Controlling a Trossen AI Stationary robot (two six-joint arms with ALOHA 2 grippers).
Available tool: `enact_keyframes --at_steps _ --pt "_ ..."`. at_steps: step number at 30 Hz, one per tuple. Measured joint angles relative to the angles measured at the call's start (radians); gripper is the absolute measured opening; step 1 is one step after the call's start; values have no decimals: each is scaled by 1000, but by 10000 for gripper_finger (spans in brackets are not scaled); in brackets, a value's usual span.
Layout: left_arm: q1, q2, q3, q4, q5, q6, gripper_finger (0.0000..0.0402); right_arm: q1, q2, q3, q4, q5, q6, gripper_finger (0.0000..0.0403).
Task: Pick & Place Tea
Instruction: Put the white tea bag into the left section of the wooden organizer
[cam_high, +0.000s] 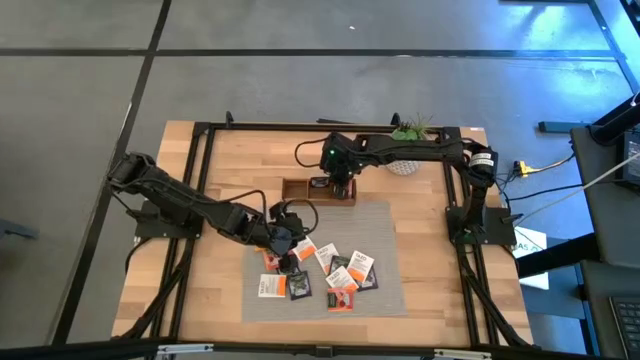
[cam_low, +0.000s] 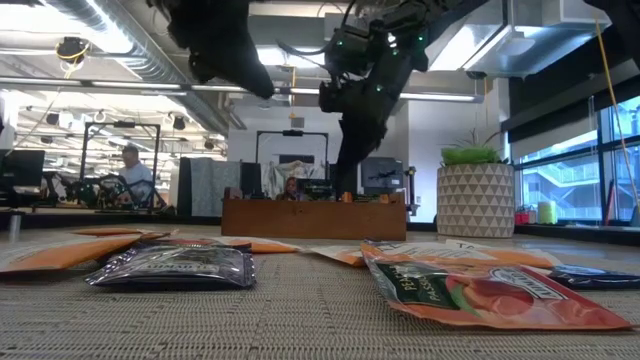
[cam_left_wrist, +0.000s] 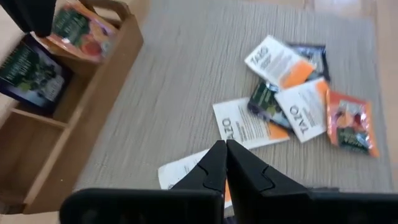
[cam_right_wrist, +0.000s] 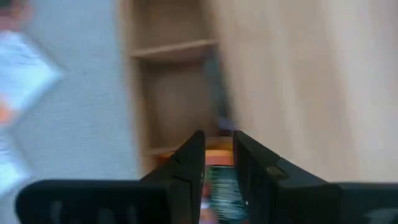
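Note:
Several tea sachets (cam_high: 330, 272), orange, white and black, lie flat and scattered on a grey woven mat (cam_high: 375, 225); they also show in the left wrist view (cam_left_wrist: 292, 93). My left gripper (cam_left_wrist: 225, 146) is shut and empty, hovering above the sachets at the mat's left (cam_high: 285, 240). My right gripper (cam_right_wrist: 217, 140) points down into the wooden tray (cam_high: 318, 190) at the mat's far edge, its fingers a narrow gap apart. An orange-and-green sachet (cam_right_wrist: 217, 177) lies in the compartment beneath that gap. A dark sachet (cam_left_wrist: 28, 71) and the orange one (cam_left_wrist: 81, 28) lean in the tray.
A white patterned pot with a green plant (cam_high: 408, 150) stands at the table's far right, behind the right arm. A black frame (cam_high: 205, 180) runs around the table. The mat's far right part is bare.

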Motion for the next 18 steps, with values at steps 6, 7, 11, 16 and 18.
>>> enact_keyframes --at_steps 6,7,11,16,18 --pt "-17 133 0 31 7 -48 10 69 6 -1 32 -217 95 87" --pt "-21 158 0 33 7 -62 9 83 6 -1 35 -212 108 87" --pt "-30 240 0 53 8 -131 6 134 6 -1 37 -172 115 87" --pt "-41 291 -1 184 33 -147 9 189 7 -2 -49 -197 101 87" --pt "-45 302 -1 249 41 -133 10 205 4 -24 -62 -208 107 87"
